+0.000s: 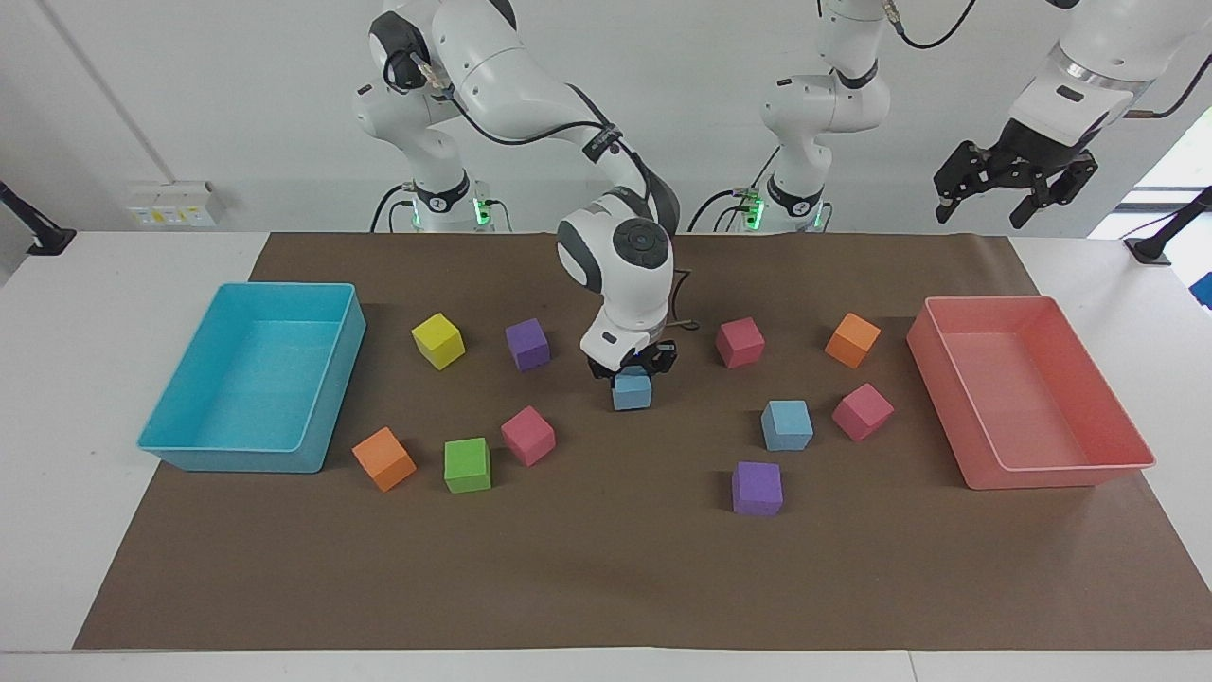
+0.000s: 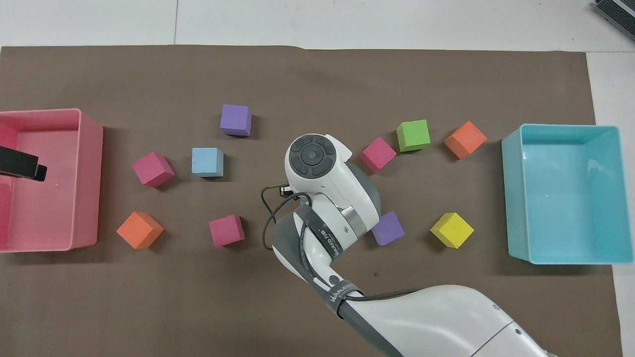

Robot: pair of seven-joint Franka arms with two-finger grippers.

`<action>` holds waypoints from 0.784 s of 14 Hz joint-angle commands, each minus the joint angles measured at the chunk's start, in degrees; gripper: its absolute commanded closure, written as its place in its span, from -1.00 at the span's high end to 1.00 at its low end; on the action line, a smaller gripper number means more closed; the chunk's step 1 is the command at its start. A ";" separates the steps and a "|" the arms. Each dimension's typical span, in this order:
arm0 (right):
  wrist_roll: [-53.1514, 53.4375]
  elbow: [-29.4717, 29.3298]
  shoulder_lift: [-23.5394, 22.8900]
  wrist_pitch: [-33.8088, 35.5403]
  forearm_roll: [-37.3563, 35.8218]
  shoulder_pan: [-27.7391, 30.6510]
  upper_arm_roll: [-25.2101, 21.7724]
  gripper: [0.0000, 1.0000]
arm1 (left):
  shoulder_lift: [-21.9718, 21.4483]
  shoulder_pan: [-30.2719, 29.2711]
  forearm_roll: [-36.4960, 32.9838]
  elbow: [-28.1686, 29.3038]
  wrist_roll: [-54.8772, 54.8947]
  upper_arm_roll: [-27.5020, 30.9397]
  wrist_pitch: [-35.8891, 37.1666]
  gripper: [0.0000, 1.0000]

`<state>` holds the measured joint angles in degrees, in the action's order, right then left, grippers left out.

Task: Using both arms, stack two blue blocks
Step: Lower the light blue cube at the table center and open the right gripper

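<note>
My right gripper (image 1: 632, 371) is shut on one blue block (image 1: 632, 391) near the middle of the mat, at or just above its surface. In the overhead view the right arm's wrist (image 2: 313, 158) hides that block. The other blue block (image 1: 787, 424) sits on the mat toward the left arm's end, beside a pink cube (image 1: 862, 411); it also shows in the overhead view (image 2: 207, 162). My left gripper (image 1: 985, 208) is open and empty, raised high over the pink tray (image 1: 1117, 464); only its tip (image 2: 22, 167) shows in the overhead view. The left arm waits.
A turquoise tray (image 1: 327, 398) stands at the right arm's end. Two purple cubes (image 1: 527, 343) (image 1: 757, 488), two orange cubes (image 1: 383, 458) (image 1: 852, 339), a yellow cube (image 1: 438, 340), a green cube (image 1: 467, 464) and more pink cubes (image 1: 527, 435) (image 1: 739, 342) lie scattered on the brown mat.
</note>
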<state>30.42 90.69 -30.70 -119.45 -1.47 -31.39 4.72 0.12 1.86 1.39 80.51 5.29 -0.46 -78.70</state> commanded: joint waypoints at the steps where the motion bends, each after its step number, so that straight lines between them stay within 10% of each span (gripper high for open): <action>1: -1.85 0.27 0.29 0.44 -0.29 0.89 0.29 -0.99 | -1.61 -0.98 -0.33 1.93 0.25 -0.69 -0.23 1.00; 11: -1.77 1.33 0.02 -1.40 4.89 1.07 0.47 -0.94 | -1.61 -0.63 -0.33 1.93 0.60 -0.69 -0.05 1.00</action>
<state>29.91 91.00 -30.72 -119.59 1.44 -31.07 4.67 0.12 1.86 1.39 80.51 5.29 -0.60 -78.68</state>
